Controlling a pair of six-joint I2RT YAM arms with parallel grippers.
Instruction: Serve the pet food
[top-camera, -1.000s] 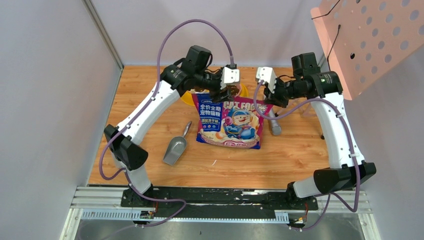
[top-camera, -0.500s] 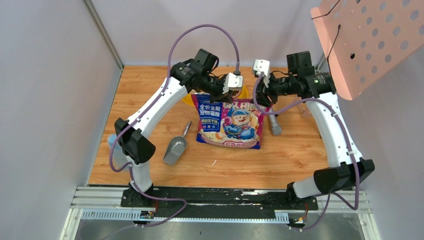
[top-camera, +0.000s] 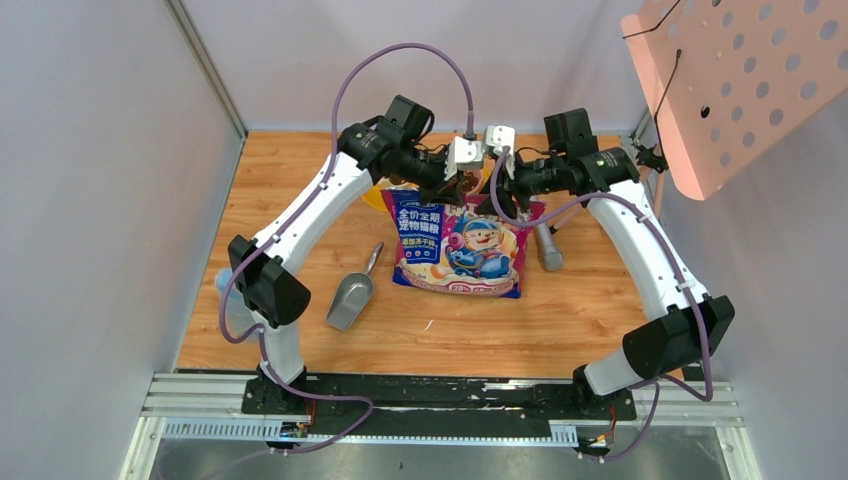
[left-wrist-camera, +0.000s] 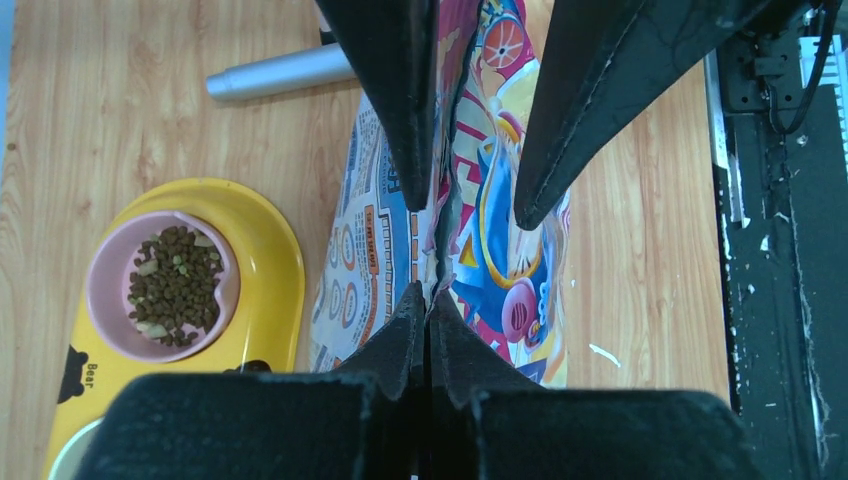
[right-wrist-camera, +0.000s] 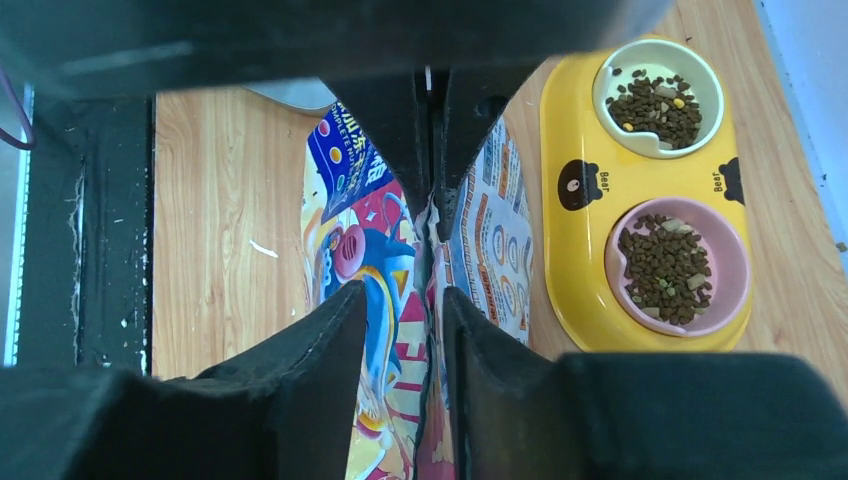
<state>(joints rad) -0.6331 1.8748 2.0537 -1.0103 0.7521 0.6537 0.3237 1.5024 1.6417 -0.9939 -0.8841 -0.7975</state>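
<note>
While left hand (left-wrist-camera: 428, 298) pinches cat food bag (left-wrist-camera: 490, 240) top, right hand (right-wrist-camera: 402, 296) sits spread astride it; kibble (right-wrist-camera: 665, 268) in yellow feeder (right-wrist-camera: 572, 250).

Seen from above, the yellow plastic double-bowl feeder (top-camera: 373, 196) is only slivers at upper centre. Its bowls and the small brown kibble pellets (left-wrist-camera: 177, 285) are partly hidden beneath the left gripper (top-camera: 465, 183) and right gripper (top-camera: 500, 183). These also cover the top edge of the glossy blue, pink and white printed bag (top-camera: 460, 245). The grey metal cylinder (top-camera: 546, 250) loses its far end under the right arm. A pale blue object (top-camera: 220, 288) behind the left arm's elbow is too hidden to identify. In the left wrist view the feeder runs off the lower left corner. In the right wrist view a pale grey shape (right-wrist-camera: 290, 95) at upper left is a mere sliver, and the bottom edge cuts the bag.
</note>
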